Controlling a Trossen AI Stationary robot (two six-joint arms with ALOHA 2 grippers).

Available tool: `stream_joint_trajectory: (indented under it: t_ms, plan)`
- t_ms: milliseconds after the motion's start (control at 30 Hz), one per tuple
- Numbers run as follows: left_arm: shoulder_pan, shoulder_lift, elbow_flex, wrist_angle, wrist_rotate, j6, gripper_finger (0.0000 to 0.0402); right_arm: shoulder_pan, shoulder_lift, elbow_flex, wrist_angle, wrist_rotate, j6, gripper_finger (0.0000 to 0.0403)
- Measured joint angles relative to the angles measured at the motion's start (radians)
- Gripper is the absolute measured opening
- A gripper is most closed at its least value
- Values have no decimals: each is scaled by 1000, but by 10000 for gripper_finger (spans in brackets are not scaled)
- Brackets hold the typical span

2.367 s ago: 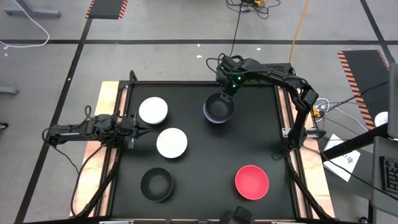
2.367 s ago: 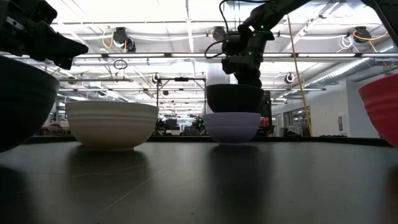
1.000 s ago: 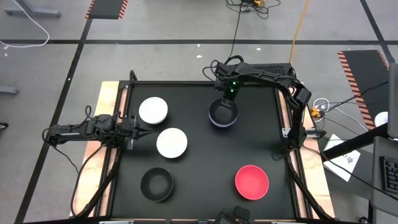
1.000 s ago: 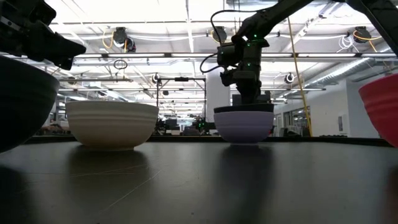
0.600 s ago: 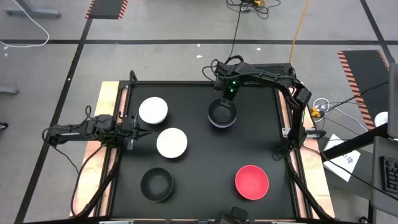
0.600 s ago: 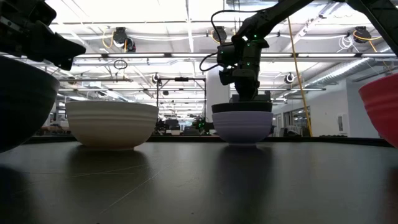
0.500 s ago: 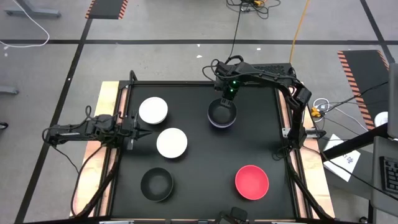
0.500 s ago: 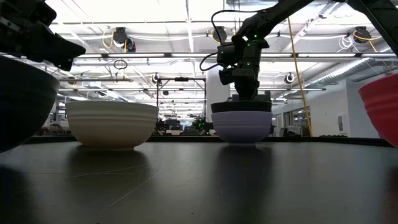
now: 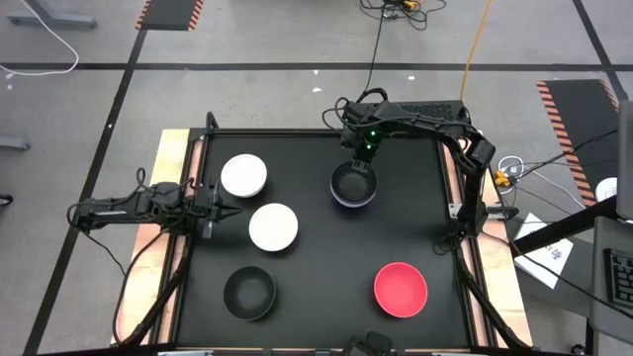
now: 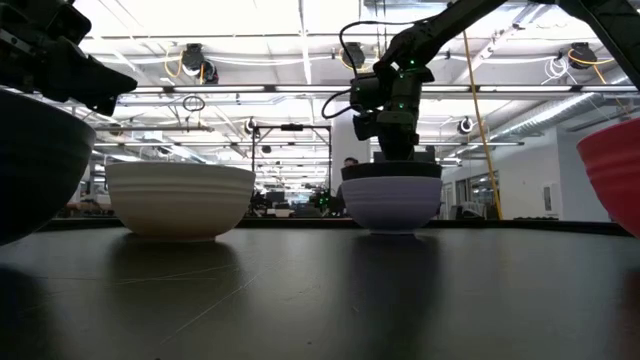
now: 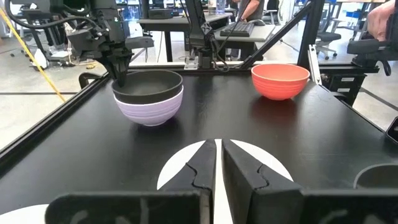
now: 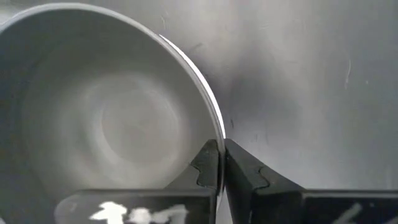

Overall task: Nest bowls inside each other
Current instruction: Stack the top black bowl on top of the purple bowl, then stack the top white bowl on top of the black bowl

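A black bowl sits nested in the lavender bowl, which stands on the mat near the far edge. My right gripper stands over the far side of this stack, shut on the black bowl's rim. Two white bowls stand at left centre, and a second black bowl stands by the near edge. The red bowl is at near right. My left gripper waits shut at the table's left side, just left of the nearer white bowl and touching nothing. My right gripper pinches the black bowl's rim on its far side, with one finger inside the bowl and one outside. The fingers come from above, pointing down. The bowl sits upright, resting inside the lavender bowl.
The black mat has open room in its middle and along its right side. A raised frame borders the table. In the low view the near black bowl and the red bowl stand close at either edge.
My right gripper has lowered the black bowl, earlier held above the lavender bowl, down into it. Over the last second it has stayed there, still shut on the rim.
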Motion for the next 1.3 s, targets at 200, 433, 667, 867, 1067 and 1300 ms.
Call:
stream_joint_trajectory:
  t_ms: [200,433,667,867,1067,1300]
  plan:
    - [0,0,0,0,0,0,26,0,0,0,13,0,4,4]
    - [0,0,0,-1,0,0,26,1,0,0,17,-1,9,18]
    - [0,0,0,-6,0,0,26,14,0,0,17,-3,-2,81]
    - [0,0,0,-6,0,0,26,15,-6,0,32,-3,-9,141]
    - [0,0,0,-6,0,-2,26,15,-32,0,58,-26,8,173]
    - [0,0,0,-6,0,-4,26,15,-64,0,56,-26,27,172]
